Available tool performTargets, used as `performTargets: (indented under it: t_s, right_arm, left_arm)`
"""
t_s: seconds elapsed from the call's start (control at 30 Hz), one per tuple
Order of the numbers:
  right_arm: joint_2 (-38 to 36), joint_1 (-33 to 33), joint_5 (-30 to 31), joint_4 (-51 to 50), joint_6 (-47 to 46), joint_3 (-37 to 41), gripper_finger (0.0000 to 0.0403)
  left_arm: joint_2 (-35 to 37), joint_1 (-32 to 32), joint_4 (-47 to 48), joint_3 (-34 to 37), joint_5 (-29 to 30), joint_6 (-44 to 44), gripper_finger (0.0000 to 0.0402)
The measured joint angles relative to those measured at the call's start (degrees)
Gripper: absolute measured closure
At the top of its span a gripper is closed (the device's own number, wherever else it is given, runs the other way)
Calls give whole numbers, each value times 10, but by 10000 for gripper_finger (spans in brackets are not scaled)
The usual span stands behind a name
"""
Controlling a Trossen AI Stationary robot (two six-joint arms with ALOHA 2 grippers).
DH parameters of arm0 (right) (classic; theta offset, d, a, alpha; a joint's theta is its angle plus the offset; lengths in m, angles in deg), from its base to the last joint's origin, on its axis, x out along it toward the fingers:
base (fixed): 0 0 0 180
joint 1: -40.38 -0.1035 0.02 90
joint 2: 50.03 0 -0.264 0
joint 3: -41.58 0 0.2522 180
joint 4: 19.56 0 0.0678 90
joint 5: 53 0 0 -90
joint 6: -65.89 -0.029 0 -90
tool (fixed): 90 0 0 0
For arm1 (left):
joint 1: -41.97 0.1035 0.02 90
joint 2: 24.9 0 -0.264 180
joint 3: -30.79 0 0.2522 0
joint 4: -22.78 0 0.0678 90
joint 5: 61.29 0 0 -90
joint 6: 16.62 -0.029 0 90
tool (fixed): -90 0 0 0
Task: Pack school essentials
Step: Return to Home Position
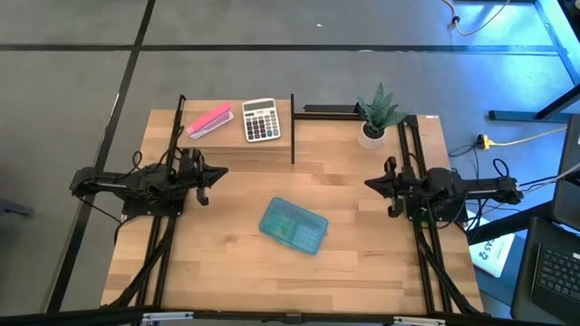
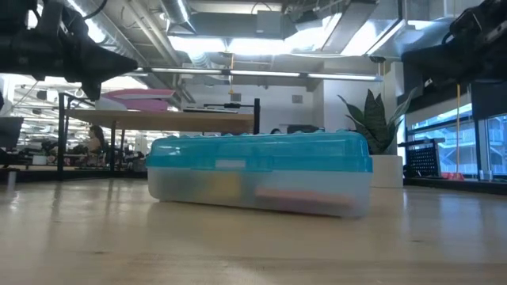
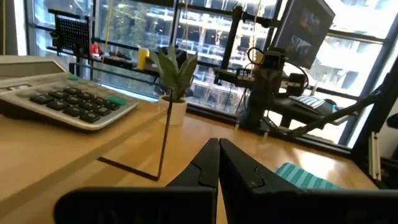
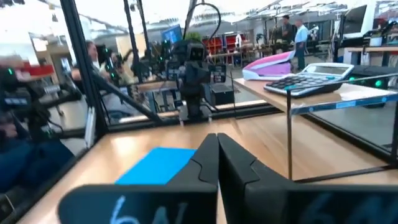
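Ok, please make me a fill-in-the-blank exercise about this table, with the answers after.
The blue box lies ___ the left pincer and the right pincer.
On the shelf, the calculator stands beside a ___ block.
The potted plant stands nearer the ___ pincer.
Both pincers hold ___.
Missing words: between; pink; right; nothing.

Through the frosted wall of the teal-lidded plastic box (image 2: 260,174) I see only a yellow smear (image 2: 218,184) and a pink smear (image 2: 301,195), and I can't tell which items they are. The low view's top edge crops the dark left arm (image 2: 63,43) and the dark right arm (image 2: 467,36).
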Motion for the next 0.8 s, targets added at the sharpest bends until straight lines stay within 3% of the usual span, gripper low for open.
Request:
performTargets:
  t_s: [0.3,0.8]
  right_arm:
    - [0,0,97,-24,57,0,386]
    - [0,0,100,-22,57,0,379]
  left_arm:
    - [0,0,9,0,0,28,401]
    - [0,0,9,0,0,28,402]
